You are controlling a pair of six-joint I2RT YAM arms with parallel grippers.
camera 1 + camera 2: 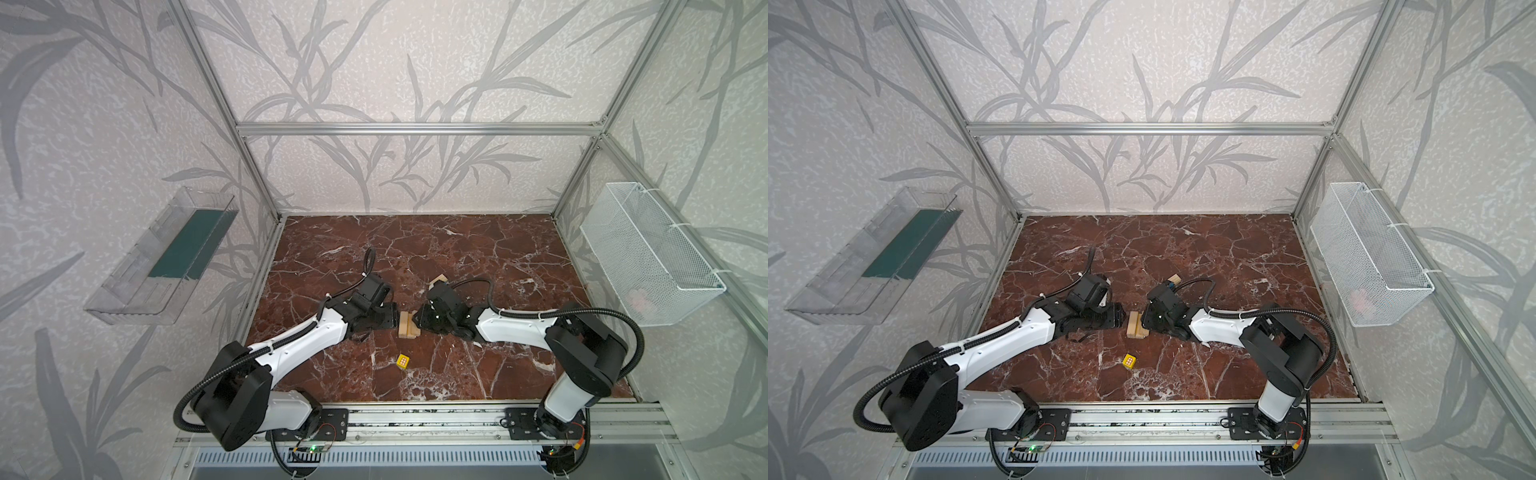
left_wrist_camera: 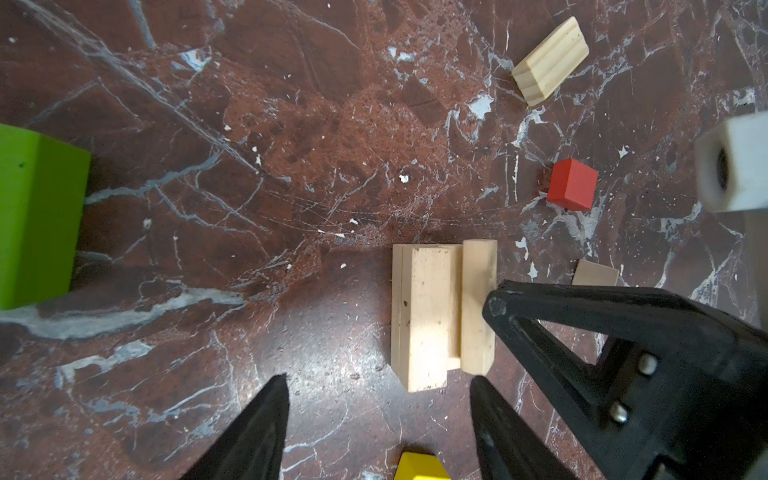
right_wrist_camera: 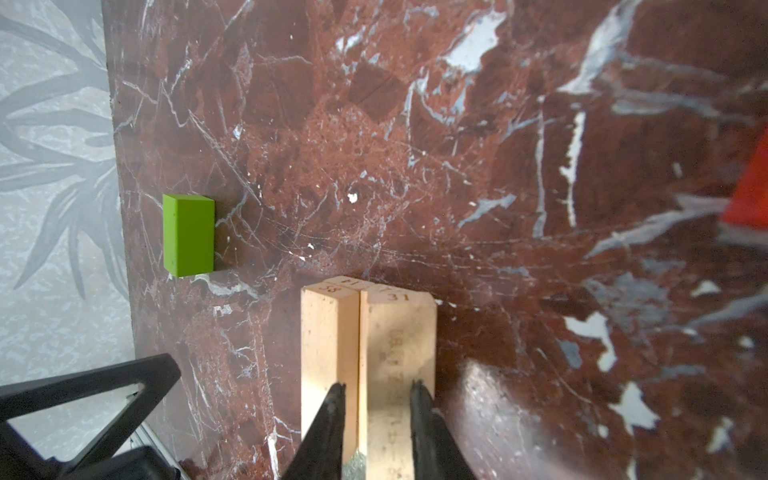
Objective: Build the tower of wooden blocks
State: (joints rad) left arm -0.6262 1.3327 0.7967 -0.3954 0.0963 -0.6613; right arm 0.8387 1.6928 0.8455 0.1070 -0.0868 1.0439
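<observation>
While right jaws part open at pale bar [image 3: 399, 332], left jaws apart, empty

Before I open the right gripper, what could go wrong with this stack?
The right gripper is part open at a top bar close beside its neighbour; opening could shove that neighbour off. The open left gripper sits close beside the tower, so a careless move might knock it.

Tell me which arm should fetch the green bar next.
Left, probably. The left pincer is open and empty, and the green bar lies on its side of the stack. The right pincer is part open at a pale bar atop that stack.
</observation>
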